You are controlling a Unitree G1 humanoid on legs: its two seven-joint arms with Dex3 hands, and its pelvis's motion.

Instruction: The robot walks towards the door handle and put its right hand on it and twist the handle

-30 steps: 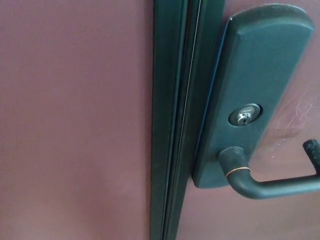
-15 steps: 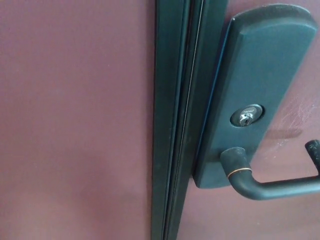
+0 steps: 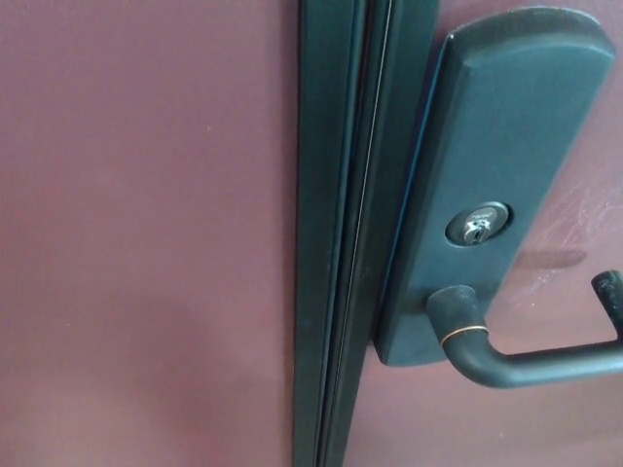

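Observation:
The dark lever handle [image 3: 531, 366] sticks out of a tall dark backplate [image 3: 506, 126] and runs right, out of the picture. It lies about level. A silver keyhole [image 3: 476, 226] sits in the plate above the lever's neck. The lever's bent-back end shows at the right edge. My right hand does not show, and I cannot see whether it touches the lever. My left hand does not show.
The maroon door panel [image 3: 146, 233] fills the left half, very close to the camera. A dark vertical frame strip [image 3: 336, 233] runs top to bottom between that panel and the handle's door leaf [image 3: 574, 224].
The whole picture wobbles by a few pixels, so the camera has moved slightly. The lever stays level and its bent-back end keeps its place.

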